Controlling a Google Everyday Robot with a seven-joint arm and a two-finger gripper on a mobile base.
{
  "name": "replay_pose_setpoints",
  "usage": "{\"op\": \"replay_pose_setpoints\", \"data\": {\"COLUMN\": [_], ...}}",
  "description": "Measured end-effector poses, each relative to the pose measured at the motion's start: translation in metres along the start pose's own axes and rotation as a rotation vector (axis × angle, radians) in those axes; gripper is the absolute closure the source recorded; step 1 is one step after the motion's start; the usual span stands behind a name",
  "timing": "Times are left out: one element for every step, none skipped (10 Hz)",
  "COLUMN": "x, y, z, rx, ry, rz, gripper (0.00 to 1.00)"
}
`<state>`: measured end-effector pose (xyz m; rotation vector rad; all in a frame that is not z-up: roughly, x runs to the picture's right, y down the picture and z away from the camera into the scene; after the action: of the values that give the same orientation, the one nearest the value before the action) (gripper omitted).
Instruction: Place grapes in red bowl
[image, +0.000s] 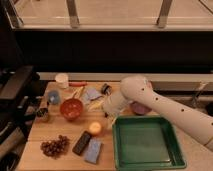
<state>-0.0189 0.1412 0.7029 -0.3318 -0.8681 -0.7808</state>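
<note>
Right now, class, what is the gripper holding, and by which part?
Nothing that shows: the gripper is by the green tray, the grapes lie apart on the table.
</note>
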Motion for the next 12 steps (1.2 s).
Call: {"op": "replay_pose_setpoints", "data": {"x": [-0.007,-0.012,-0.017,-0.024,-0.027,-0.032,-0.039,-0.048,-0.056,-0.057,-0.056,-0.056], "y": [-0.007,-0.013,-0.019,-0.025,-0.028,-0.033,-0.039,-0.047,-0.053,-0.054,-0.053,-0.054], "z": [0.007,0.013,0.02,0.03,0.036,0.045,0.055,0.07,0.081,0.083,0.082,0.083], "rx": [0.039,0.068,0.077,0.08,0.077,0.07,0.064,0.056,0.049,0.047,0.048,0.048], "ry": [0.006,0.012,0.012,0.0,-0.01,-0.023,-0.044,-0.083,-0.116,-0.122,-0.12,-0.121], "rz": [-0.079,-0.134,-0.171,-0.212,-0.231,-0.25,-0.268,-0.281,-0.29,-0.29,-0.288,-0.29], "gripper": [0.23,0.23,0.23,0.23,0.23,0.23,0.23,0.23,0.23,0.23,0.23,0.23]}}
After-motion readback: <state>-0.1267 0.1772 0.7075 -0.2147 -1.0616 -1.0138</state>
